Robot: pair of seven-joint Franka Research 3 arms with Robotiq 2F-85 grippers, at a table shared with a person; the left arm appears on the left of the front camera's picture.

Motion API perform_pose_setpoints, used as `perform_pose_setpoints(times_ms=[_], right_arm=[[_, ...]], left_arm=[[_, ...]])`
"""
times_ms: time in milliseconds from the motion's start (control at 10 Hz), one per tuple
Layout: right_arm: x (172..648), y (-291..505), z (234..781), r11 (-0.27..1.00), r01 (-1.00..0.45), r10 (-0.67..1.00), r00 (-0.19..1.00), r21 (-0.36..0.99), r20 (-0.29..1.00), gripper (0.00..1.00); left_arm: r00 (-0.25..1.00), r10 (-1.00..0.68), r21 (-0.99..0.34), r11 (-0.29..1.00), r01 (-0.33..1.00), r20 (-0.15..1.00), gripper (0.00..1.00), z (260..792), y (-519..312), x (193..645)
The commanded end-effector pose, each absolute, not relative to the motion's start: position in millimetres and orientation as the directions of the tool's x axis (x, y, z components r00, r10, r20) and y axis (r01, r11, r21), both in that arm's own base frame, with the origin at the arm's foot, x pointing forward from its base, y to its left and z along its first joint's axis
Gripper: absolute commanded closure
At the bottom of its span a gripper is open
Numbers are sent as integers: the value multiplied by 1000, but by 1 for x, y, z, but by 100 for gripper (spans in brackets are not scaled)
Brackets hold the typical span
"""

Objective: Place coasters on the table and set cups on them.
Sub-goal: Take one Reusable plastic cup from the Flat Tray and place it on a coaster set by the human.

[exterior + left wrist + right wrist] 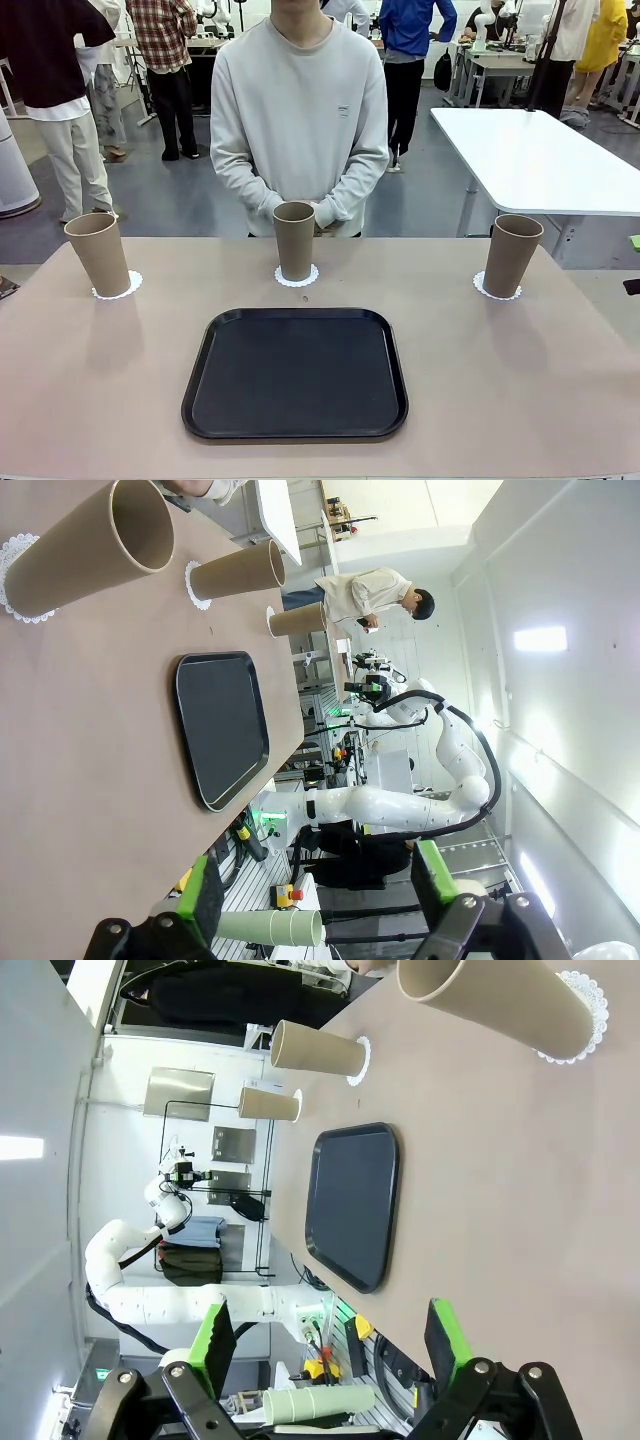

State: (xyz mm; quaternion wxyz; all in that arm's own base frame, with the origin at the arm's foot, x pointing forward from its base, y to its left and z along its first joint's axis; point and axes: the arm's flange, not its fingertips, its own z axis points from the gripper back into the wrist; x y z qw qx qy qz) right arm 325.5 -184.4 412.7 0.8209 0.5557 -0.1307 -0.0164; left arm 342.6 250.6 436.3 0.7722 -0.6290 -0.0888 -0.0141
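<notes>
1. Three tall tan-brown paper cups (pixel 99 254) (pixel 294 240) (pixel 512 255) each stood upright on a lacy white paper coaster (pixel 117 286) along the beige table's (pixel 90 400) far edge; task apparently complete.
2. Black rounded tray (pixel 295 373) lay at the near edge.
3. Left gripper (pixel 315 890) and right gripper (pixel 325 1345) were spread wide, holding nothing, well clear; retreating without nudging cups seemed best.

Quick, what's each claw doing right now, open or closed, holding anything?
Left claw: open, holding nothing.
Right claw: open, holding nothing.
</notes>
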Motion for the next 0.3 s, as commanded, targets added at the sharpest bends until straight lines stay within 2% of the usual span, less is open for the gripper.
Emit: perform_pose_setpoints(times_ms=[0, 200], right_arm=[[330, -183, 412, 373, -131, -190, 958, 919, 214, 0], [330, -183, 412, 373, -131, -190, 958, 919, 214, 0]], left_arm=[[983, 95, -970, 202, 133, 155, 0, 439, 250, 341], [983, 95, -970, 202, 133, 155, 0, 439, 250, 341]])
